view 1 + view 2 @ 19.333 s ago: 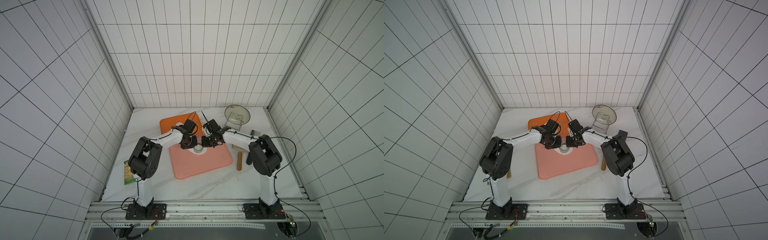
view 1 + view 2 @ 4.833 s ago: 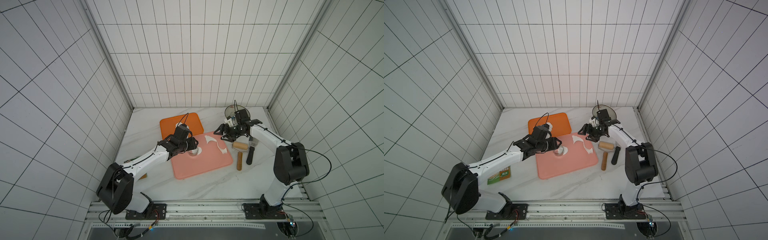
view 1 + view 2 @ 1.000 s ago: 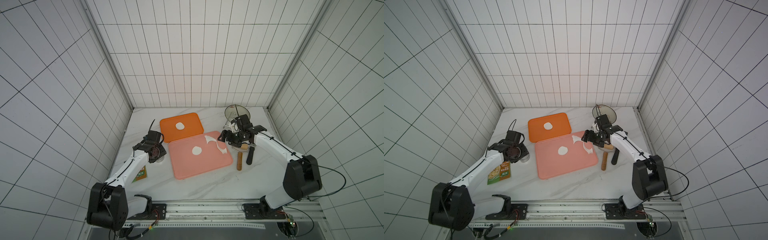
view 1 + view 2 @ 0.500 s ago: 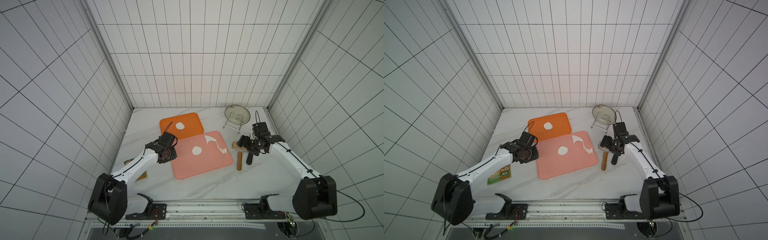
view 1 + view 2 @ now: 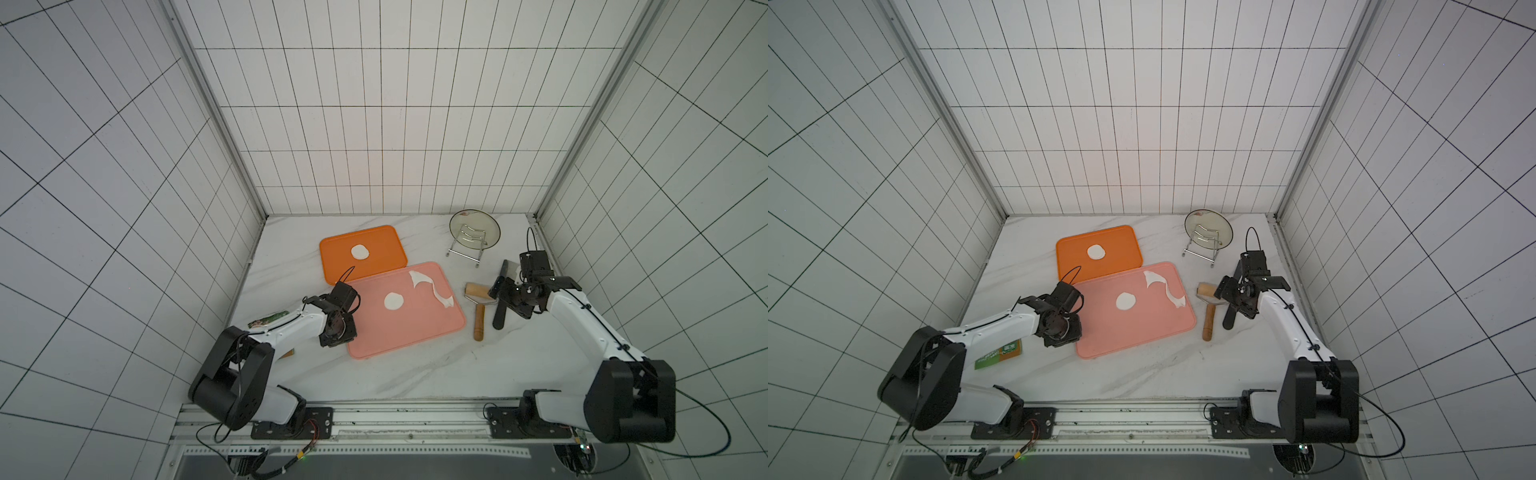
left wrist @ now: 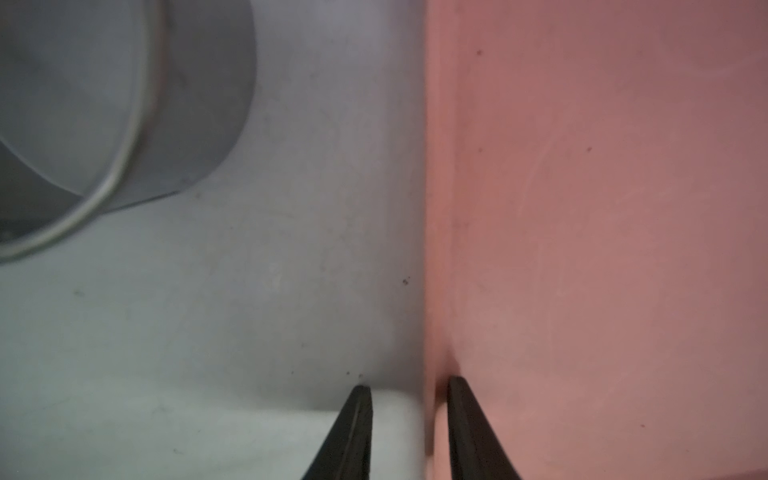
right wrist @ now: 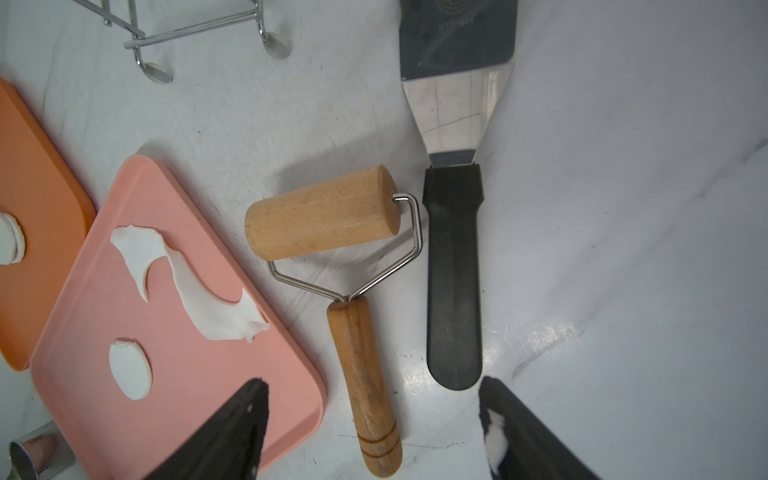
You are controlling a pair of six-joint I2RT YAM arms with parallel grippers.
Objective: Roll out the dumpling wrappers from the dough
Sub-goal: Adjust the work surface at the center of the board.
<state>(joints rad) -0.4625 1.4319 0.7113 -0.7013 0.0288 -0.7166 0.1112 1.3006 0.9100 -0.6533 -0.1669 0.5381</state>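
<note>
Hovering wide-open right gripper (image 7: 374, 384) over spatula (image 7: 453, 291) handle, risking knocking the dough roller (image 7: 322, 212) just beside; left gripper (image 6: 409, 388) narrow astride pink tray (image 6: 582, 208) edge, hold unclear, risking dragging the wrapper (image 5: 393, 301).

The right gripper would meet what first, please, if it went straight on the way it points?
Most likely the light wooden handle of the small dough roller, lying on the white marble table right ahead of the open right gripper; depth is unclear.
</note>
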